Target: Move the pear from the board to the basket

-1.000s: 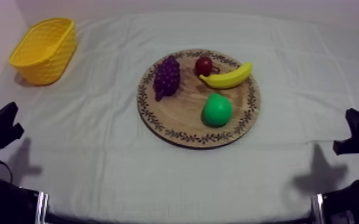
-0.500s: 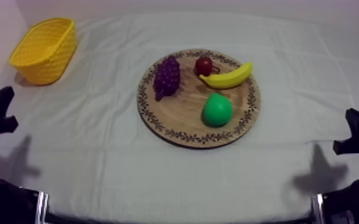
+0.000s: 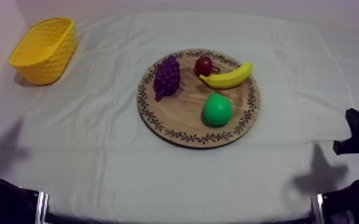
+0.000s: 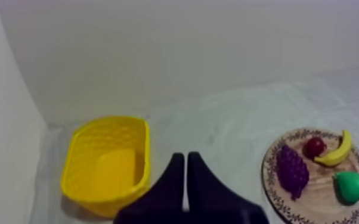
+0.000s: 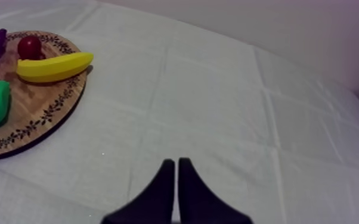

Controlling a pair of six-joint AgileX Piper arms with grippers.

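watching my left gripper (image 4: pixel 186 156) closed together near the yellow basket (image 4: pixel 107 164), right gripper (image 5: pixel 176 162) together too, pear (image 3: pixel 217 109) on wooden board (image 3: pixel 179 113) mid-frame

- I read no words, numbers, labels or brand marks anywhere.
- The wooden board (image 3: pixel 183 114) carries a dark leafy pattern round its rim, no letters.
- The yellow basket (image 3: pixel 46 59) shows me plain weave, nothing written.

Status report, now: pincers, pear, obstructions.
Left pincer shut, empty, by yellow basket. Right pincer shut, empty, off wooden board. Pear on it, untouched. Nothing covers it.
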